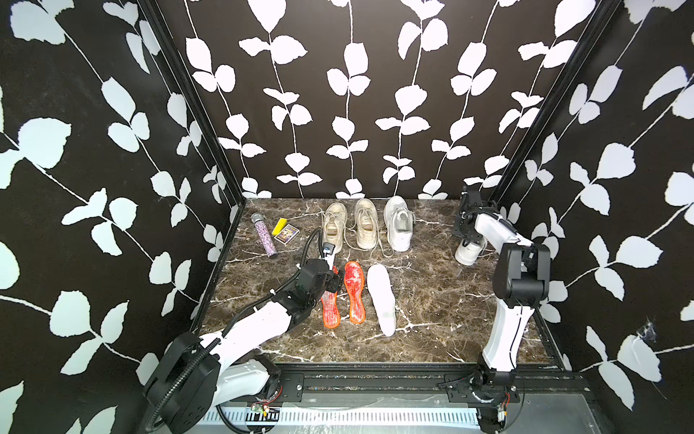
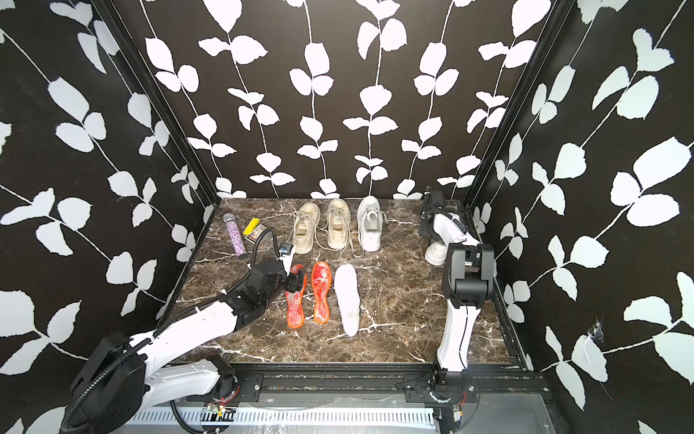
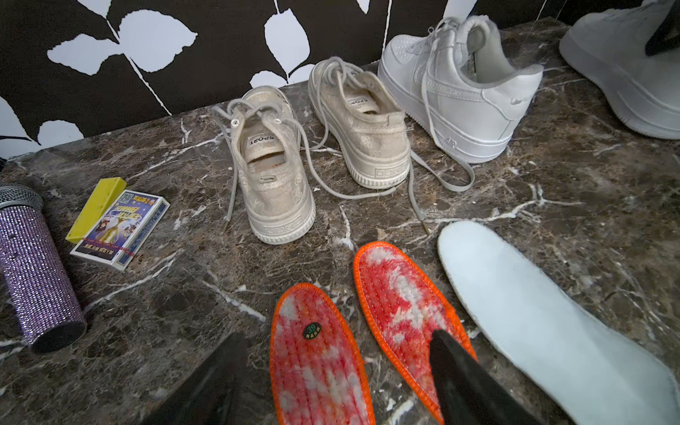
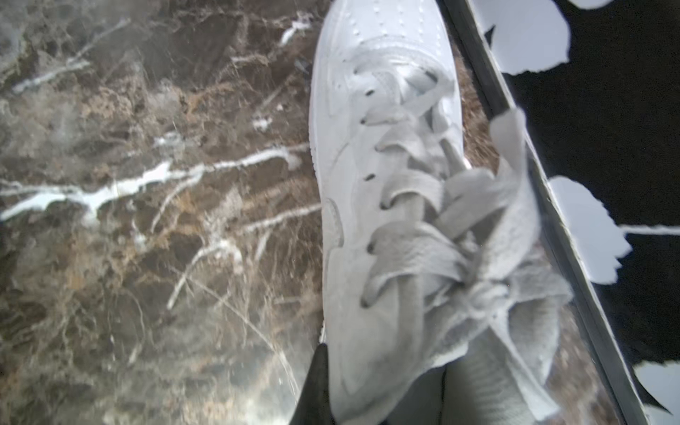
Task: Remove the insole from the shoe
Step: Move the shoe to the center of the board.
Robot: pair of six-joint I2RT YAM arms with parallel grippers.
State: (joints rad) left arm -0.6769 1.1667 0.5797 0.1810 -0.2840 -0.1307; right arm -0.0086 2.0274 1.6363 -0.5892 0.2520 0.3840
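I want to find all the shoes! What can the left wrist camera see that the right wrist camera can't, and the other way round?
Only the left wrist view: two beige sneakers, a white sneaker beside them, two orange insoles, a white insole, a glittery purple microphone, a card box, a yellow block and the open left gripper. Only the right wrist view: the laces on the lone white sneaker and a black frame rail. Both: that lone white sneaker, the marble table and the leafy wallpaper.
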